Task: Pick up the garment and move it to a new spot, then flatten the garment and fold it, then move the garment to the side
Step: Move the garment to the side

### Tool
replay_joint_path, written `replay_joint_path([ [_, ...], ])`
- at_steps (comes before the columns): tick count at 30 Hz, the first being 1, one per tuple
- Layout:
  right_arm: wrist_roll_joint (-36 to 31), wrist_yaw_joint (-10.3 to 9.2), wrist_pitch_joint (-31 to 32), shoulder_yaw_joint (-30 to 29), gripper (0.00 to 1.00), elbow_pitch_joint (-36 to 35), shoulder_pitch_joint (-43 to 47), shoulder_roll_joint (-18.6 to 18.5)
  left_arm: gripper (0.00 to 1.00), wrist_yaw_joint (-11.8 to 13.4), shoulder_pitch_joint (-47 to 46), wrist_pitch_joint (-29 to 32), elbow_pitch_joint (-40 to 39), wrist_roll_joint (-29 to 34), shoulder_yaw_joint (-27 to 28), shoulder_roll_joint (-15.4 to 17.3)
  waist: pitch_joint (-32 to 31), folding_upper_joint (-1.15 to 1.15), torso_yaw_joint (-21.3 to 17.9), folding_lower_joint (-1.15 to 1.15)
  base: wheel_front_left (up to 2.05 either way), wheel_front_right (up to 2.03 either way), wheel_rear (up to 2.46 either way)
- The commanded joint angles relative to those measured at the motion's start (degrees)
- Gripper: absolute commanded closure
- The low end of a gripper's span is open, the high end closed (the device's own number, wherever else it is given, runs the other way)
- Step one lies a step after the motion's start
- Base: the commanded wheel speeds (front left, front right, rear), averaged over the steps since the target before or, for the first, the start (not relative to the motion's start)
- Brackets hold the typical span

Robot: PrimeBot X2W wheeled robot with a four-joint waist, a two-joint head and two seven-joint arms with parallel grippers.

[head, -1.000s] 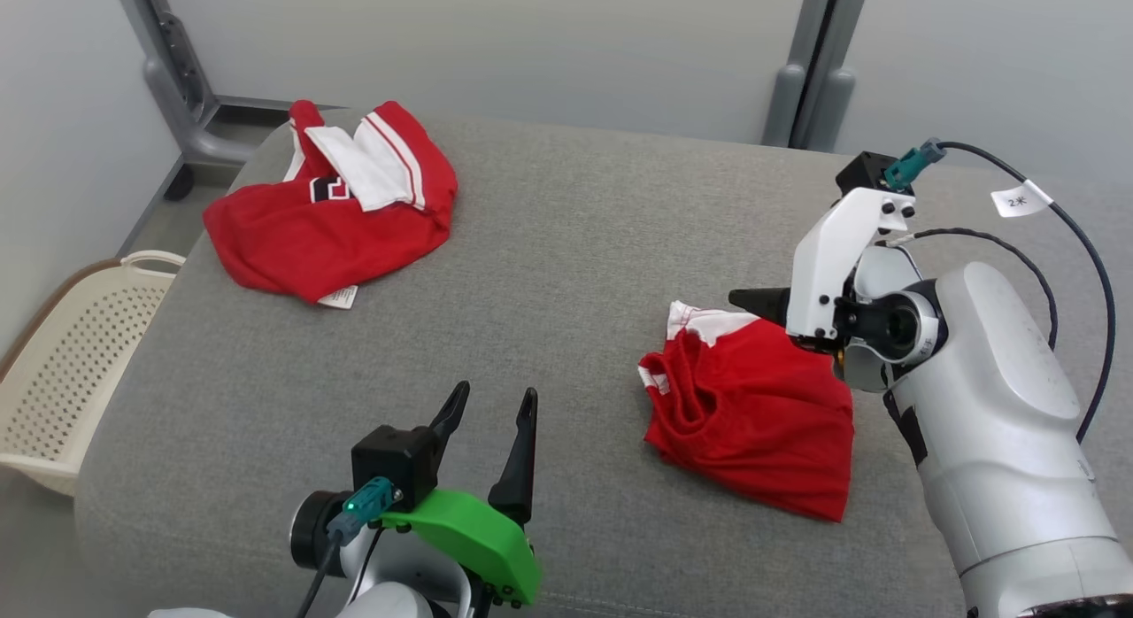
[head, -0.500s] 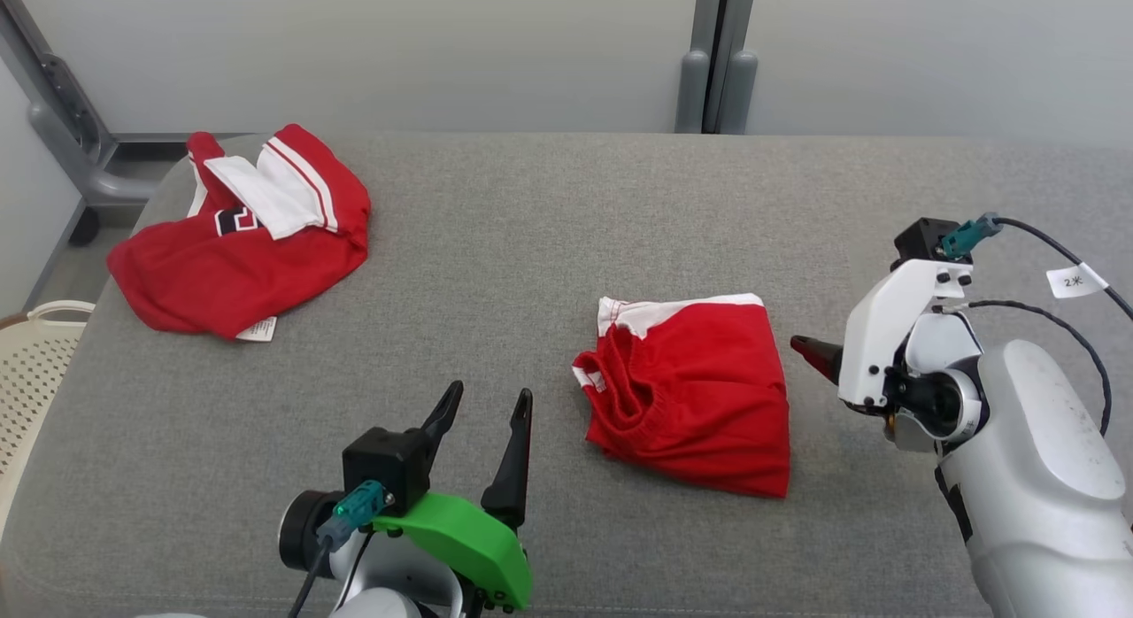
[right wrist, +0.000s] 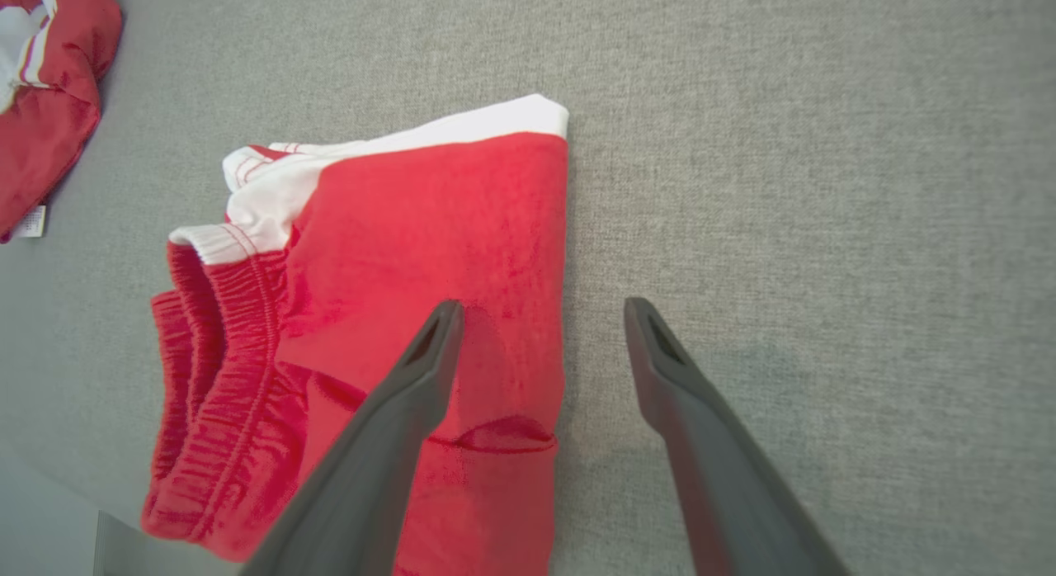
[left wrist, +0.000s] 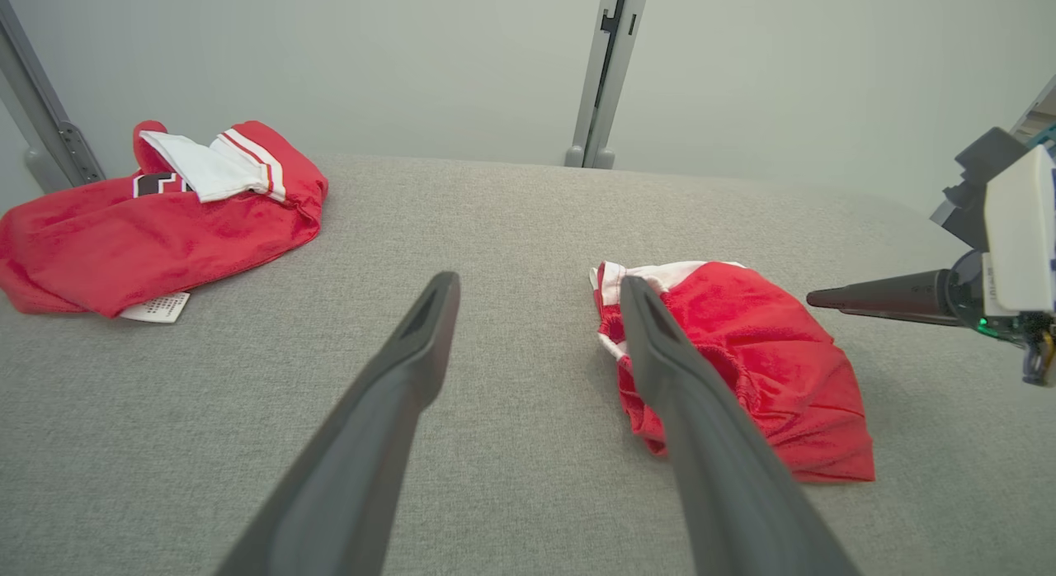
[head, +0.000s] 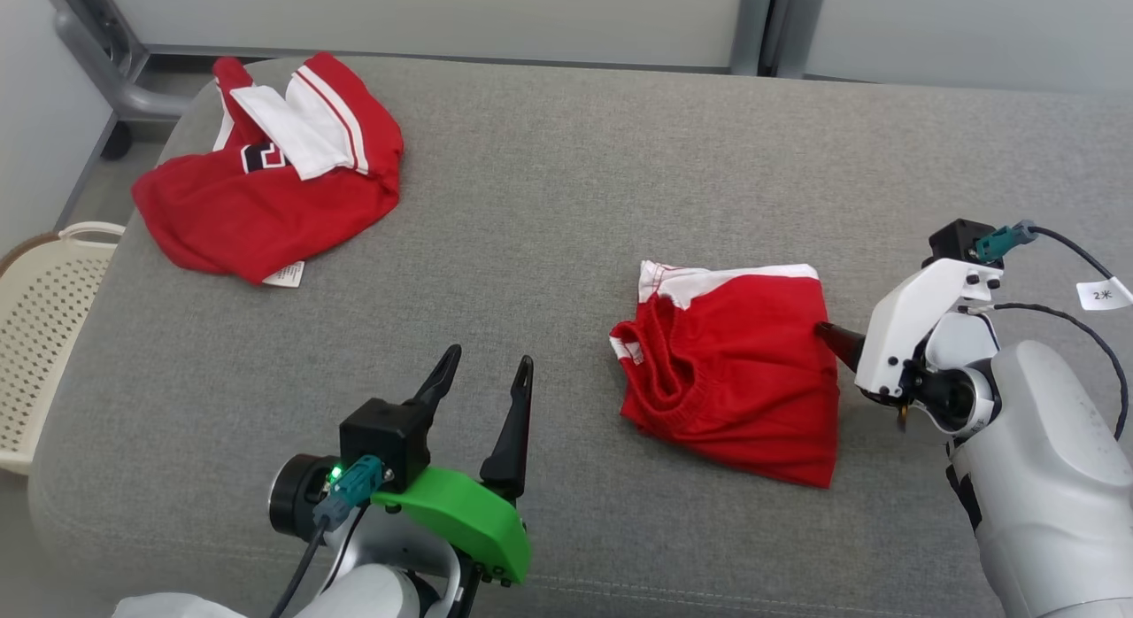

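The garment, red shorts [head: 735, 370] with a white band, lies folded on the grey padded table [head: 549, 202], right of centre. My right gripper [head: 832, 335] is open at the shorts' right edge, low over the cloth. In the right wrist view the right gripper [right wrist: 540, 312] straddles that edge of the shorts [right wrist: 429, 229], one finger over red fabric and one over bare table, holding nothing. My left gripper [head: 489, 359] stands open and empty near the front edge, left of the shorts. The left wrist view shows the left gripper [left wrist: 538, 283], the shorts [left wrist: 759, 361] and the right gripper's dark finger [left wrist: 874, 298].
A red and white jersey [head: 265, 184] lies crumpled at the table's far left corner, also visible as the jersey [left wrist: 148, 221]. A cream perforated basket [head: 44, 335] stands on the floor off the left edge. Grey posts [head: 770, 25] rise behind the table.
The head camera has shifted. My right gripper came down and now sits at the shorts' right edge. The left gripper stays put.
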Motion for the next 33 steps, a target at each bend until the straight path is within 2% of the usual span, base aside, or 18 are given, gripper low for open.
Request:
replay_joint_path([
  [1, 0.3, 0.0, -0.5, 0.0, 0.0, 1.1, -0.9, -0.4, 0.0, 0.3, -1.2, 0.0, -0.4, 0.7, 0.1, 0.3, 1.8, 0.0, 2.0, 0.0, 0.0, 0.0, 0.0],
  [15, 0.7, 0.0, -1.7, -0.9, 0.0, 9.8, -3.1, 0.2, 0.0, 0.7, -1.7, -0.5, -0.6, 0.7, 0.4, 0.4, 3.8, 0.0, 4.5, 0.0, 0.0, 0.0, 0.0],
  [16, 0.7, 0.0, -1.8, -0.8, 0.15, 10.2, -3.3, 0.3, 0.0, 0.7, -1.8, -0.6, -0.5, 0.6, 0.4, 0.4, 3.8, 0.0, 4.6, 0.0, 0.0, 0.0, 0.0],
  [17, 0.8, 0.0, -2.1, -0.7, 0.39, 10.6, -3.4, 0.4, 0.0, 0.7, -1.8, -0.7, -0.4, 0.6, 0.5, 0.4, 3.9, 0.0, 4.6, 0.0, 0.0, 0.0, 0.0],
  [18, 0.9, 0.0, -2.3, -0.6, 0.54, 10.9, -3.5, 0.5, 0.0, 0.7, -1.8, -0.7, -0.4, 0.6, 0.5, 0.5, 3.9, 0.0, 4.6, 0.0, 0.0, 0.0, 0.0],
  [20, 1.4, 0.0, -2.6, -0.1, 0.68, 11.2, -3.8, 0.6, 0.0, 0.8, -1.8, -0.7, -0.4, 0.6, 0.5, 0.5, 4.0, 0.0, 4.5, 0.0, 0.0, 0.0, 0.0],
  [22, 1.9, 0.0, -3.0, 0.8, 0.96, 11.1, -4.1, 0.8, 0.0, 0.9, -1.9, -0.8, -0.4, 0.6, 0.6, 0.5, 4.1, 0.0, 4.4, 0.0, 0.0, 0.0, 0.0],
  [23, 2.3, 0.0, -3.2, 1.2, 1.0, 11.1, -4.2, 0.8, 0.0, 0.9, -2.0, -0.8, -0.3, 0.6, 0.6, 0.5, 4.1, 0.0, 4.3, 0.0, 0.0, 0.0, 0.0],
  [33, 5.6, 0.0, -4.7, 4.2, 1.0, 9.4, -6.3, -1.9, 0.0, 1.2, -1.5, -1.2, -0.3, 0.1, 0.7, 0.6, 3.4, 0.0, 2.3, 0.0, 0.0, 0.0, 0.0],
])
